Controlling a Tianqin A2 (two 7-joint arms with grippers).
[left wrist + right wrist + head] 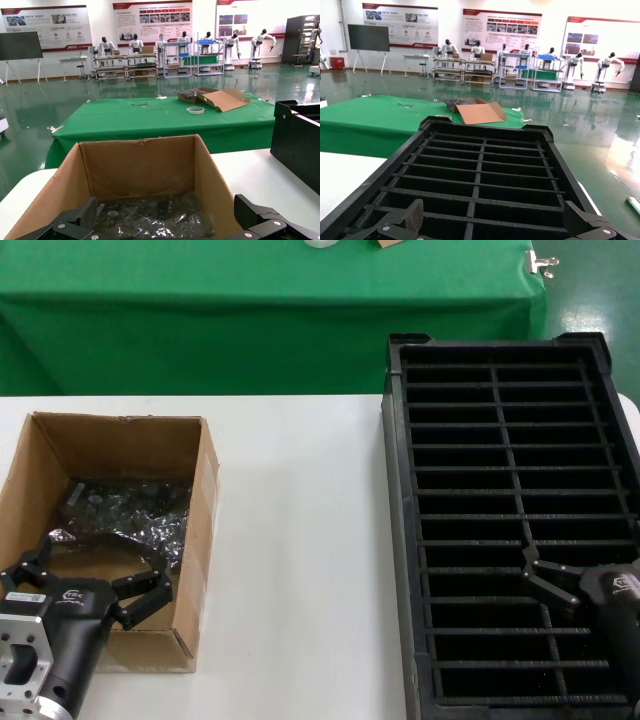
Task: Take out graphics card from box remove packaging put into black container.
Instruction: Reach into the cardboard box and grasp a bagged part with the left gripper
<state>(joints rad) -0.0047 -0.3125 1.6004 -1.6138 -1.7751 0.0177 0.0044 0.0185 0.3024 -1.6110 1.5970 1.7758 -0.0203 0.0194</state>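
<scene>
The brown cardboard box stands open on the white table at the left. On its floor lies the crinkled silvery packaging; the graphics card shows only as a dark shape through it. My left gripper hangs open over the near end of the box, its fingers wide above the packaging and holding nothing. The black container, ribbed into two columns of slots, fills the right side. My right gripper hovers open and holding nothing above the container's near slots.
A green-clothed table runs along the back, close behind the box and container, with a metal clip at its right corner. Bare white tabletop lies between box and container. The container's far end rises to the left gripper's right.
</scene>
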